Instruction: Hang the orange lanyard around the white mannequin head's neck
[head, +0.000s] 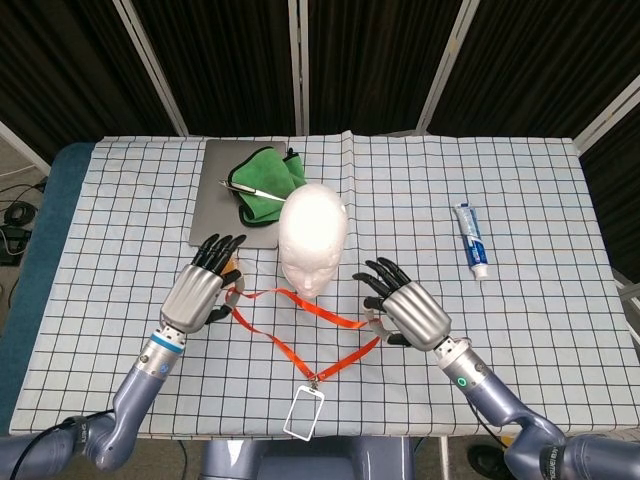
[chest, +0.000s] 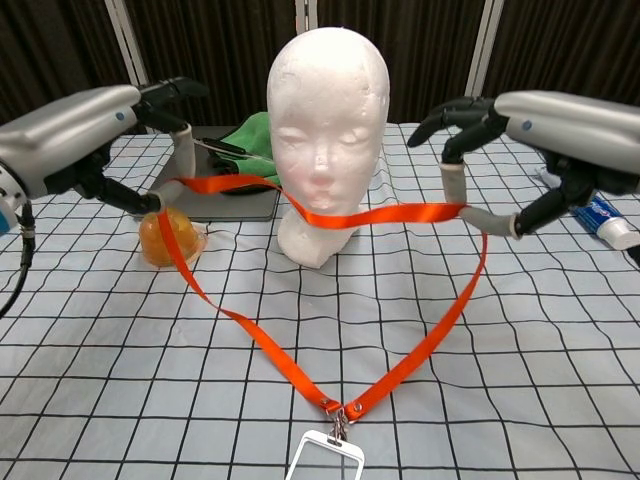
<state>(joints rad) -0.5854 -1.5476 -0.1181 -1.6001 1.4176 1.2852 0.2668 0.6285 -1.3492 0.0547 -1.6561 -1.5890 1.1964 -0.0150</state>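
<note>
The white mannequin head (head: 313, 235) stands upright at mid-table, its face (chest: 325, 150) toward me. The orange lanyard (chest: 390, 214) is lifted off the cloth and stretched level across the front of the chin and neck. My left hand (chest: 75, 140) holds one end of the loop to the left of the head, and my right hand (chest: 555, 125) holds the other end to its right, thumb and fingers pinching the strap. Both strands run down to a metal clip and a clear badge holder (chest: 325, 462) lying near the front edge. From above, the left hand (head: 200, 290) and right hand (head: 410, 312) flank the head with the lanyard (head: 272, 343) between them.
A small orange ball (chest: 167, 236) sits left of the head's base. Behind it lie a grey laptop (head: 215, 200) with a green cloth (head: 265, 180) and a pen on it. A toothpaste tube (head: 472, 238) lies at the right. The table edge runs close in front of the badge holder (head: 302, 410).
</note>
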